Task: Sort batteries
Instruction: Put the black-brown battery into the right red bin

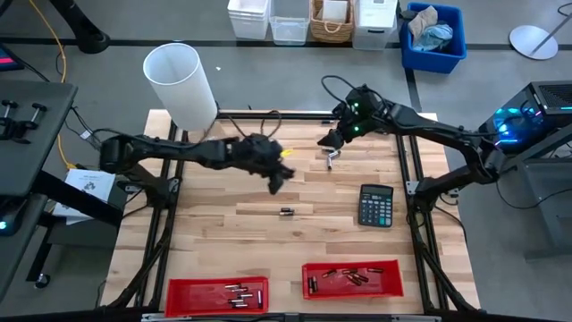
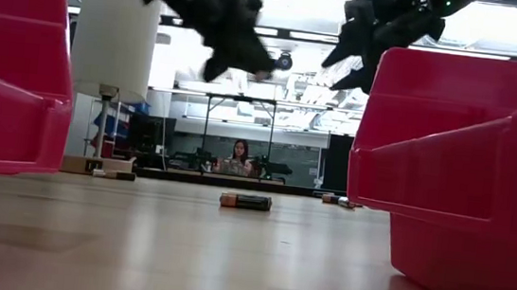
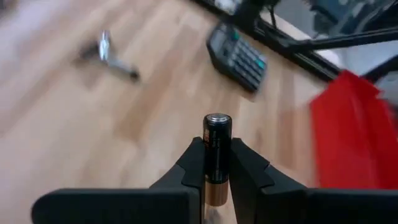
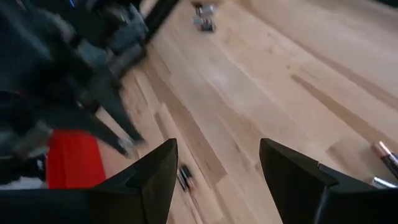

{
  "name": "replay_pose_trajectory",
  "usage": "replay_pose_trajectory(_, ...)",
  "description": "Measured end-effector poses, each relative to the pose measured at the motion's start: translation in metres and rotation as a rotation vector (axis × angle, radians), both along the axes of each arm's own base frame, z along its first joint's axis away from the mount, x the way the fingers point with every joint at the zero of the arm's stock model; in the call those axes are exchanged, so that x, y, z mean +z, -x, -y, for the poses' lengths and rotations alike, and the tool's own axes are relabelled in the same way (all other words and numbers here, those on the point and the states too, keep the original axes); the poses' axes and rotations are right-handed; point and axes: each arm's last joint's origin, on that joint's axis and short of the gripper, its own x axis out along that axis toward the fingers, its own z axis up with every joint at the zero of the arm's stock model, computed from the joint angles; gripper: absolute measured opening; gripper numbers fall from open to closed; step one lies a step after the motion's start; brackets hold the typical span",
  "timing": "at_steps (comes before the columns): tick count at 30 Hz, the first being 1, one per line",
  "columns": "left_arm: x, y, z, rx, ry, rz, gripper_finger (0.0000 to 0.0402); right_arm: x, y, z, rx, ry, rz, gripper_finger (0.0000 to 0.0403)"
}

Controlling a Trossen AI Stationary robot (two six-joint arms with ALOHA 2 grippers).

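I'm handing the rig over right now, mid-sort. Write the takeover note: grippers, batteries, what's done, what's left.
Left gripper: jaws shut on a black-and-copper cylindrical battery, raised over the middle of the wooden table.
Right gripper: jaws open and empty, up near the far edge.
Done: several small batteries lie in the left red plastic bin, more in the right red plastic bin.
Left: bin the held cell; two loose dark batteries lie mid-table; more small metallic pieces lie below the right gripper, and another cell end shows in the right wrist view.
Black calculator stays put.

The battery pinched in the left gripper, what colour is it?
The battery is black with a copper-coloured lower end and a silvery cap, clearest in the left wrist view.
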Motion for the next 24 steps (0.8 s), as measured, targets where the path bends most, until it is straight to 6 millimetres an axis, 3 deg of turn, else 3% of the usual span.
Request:
replay_pose_trajectory(6,-0.004,-0.066,0.039,-0.233,-0.199,0.19,0.003,0.022,0.003,-0.002,-0.044,0.028,0.132,0.0222)
replay_pose_trajectory(11,-0.021,-0.109,0.1,-0.542,-0.208,0.36,0.003,0.037,0.01,-0.006,-0.093,0.044,0.194,0.0222)
replay_pose_trajectory(17,-0.026,-0.123,0.186,-0.774,-0.273,0.46,0.003,0.047,0.019,-0.011,-0.167,0.062,0.215,0.0222)
replay_pose_trajectory(21,-0.044,-0.126,0.224,-0.854,-0.267,0.442,0.003,0.049,0.021,-0.011,-0.203,0.084,0.207,0.0222)
replay_pose_trajectory(24,-0.053,-0.126,0.241,-0.88,-0.261,0.444,0.0038,0.049,0.021,-0.011,-0.204,0.085,0.208,0.0222)
